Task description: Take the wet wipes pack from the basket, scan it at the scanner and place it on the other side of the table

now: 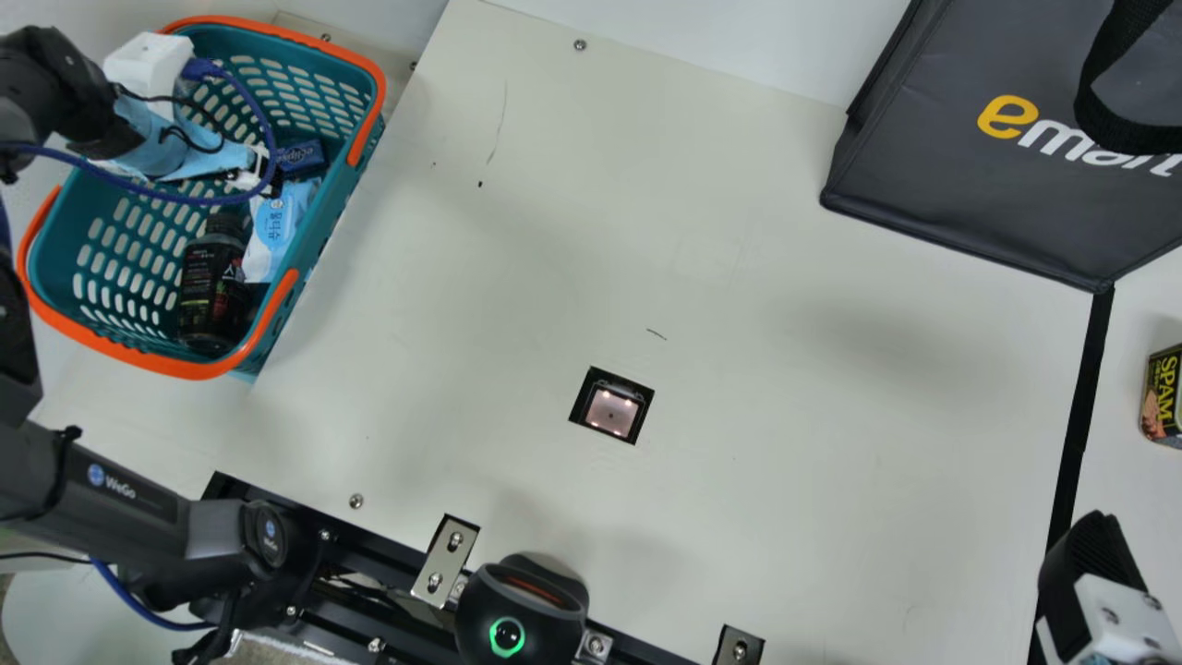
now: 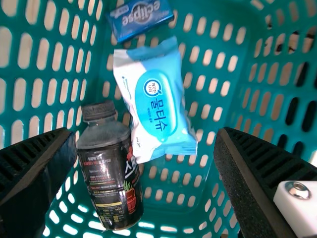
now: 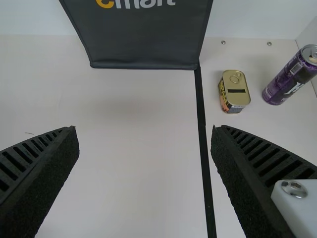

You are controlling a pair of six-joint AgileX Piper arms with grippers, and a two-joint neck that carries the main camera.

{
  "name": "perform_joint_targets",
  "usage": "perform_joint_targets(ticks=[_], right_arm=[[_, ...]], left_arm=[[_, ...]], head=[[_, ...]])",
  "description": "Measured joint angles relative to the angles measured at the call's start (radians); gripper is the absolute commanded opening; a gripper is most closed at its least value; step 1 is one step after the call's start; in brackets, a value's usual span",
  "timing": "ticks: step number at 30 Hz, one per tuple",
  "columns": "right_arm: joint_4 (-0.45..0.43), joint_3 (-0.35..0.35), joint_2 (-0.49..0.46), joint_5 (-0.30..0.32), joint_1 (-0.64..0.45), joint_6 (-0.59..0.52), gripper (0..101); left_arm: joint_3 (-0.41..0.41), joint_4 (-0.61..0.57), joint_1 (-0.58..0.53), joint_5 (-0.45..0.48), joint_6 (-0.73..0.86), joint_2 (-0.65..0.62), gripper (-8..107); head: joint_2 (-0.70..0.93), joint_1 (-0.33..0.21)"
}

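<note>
The left claw is spread wide over the basket. In there are the bottle and, right by it, the wipes. I think the left claw should line up with the wipes first, so it won't grab the bottle too. Then it should go down slowly, squeeze the wipes snugly and lift them straight up. The right claw is spread too, over the counter. I count one basket, one bottle, one wipes, one blue box, one scanner, one bag, one short can and one tall can.
</note>
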Motion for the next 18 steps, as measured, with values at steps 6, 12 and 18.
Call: perform_joint_targets(ticks=[6, 12, 18], right_arm=[[0.0, 0.0, 0.0, 0.0, 0.0, 0.0, 95], [0.0, 0.0, 0.0, 0.0, 0.0, 0.0, 95], [0.0, 0.0, 0.0, 0.0, 0.0, 0.0, 95]], left_arm=[[-0.002, 0.052, -0.01, 0.007, -0.071, 0.034, 90], [-0.002, 0.094, -0.016, 0.021, -0.131, 0.055, 90], [-0.001, 0.136, -0.016, 0.04, -0.184, 0.07, 90]], head=[[0.0, 0.0], [0.0, 0.0], [0.0, 0.0]])
